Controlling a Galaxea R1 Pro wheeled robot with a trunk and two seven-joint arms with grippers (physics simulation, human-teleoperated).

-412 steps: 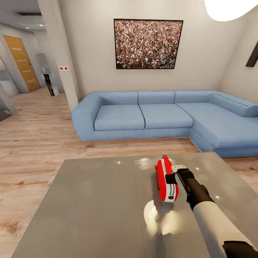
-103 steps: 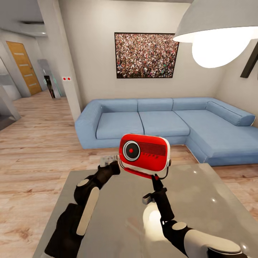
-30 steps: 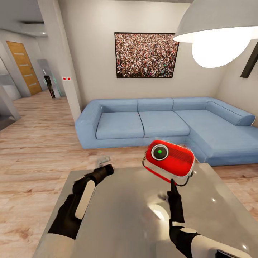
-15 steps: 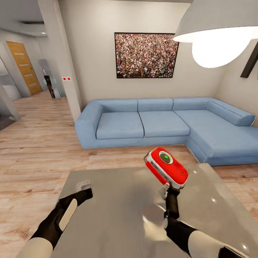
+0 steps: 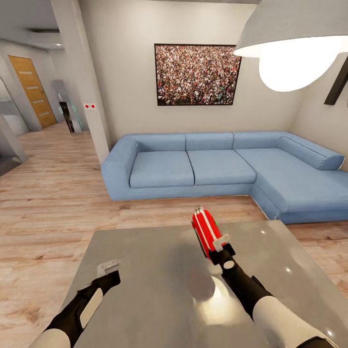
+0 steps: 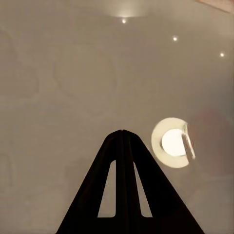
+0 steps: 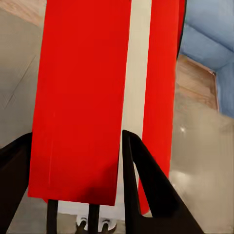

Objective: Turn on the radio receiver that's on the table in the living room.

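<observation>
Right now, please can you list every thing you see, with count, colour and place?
radio receiver: one, red with white band, held above the table, edge toward the head camera
table: one, glossy grey, in front
sofa: one, blue, L-shaped, behind the table
framed crowd photo: one, on the white wall
pendant lamp: one, grey, upper right
door: one, orange-brown, far left
left claw: shut, over the table
right claw: shut on the radio receiver

Red radio receiver (image 5: 205,231) with a white-silver band; glossy grey surface (image 5: 145,270); blue sofa (image 5: 217,166); light wood floor (image 5: 48,193).
</observation>
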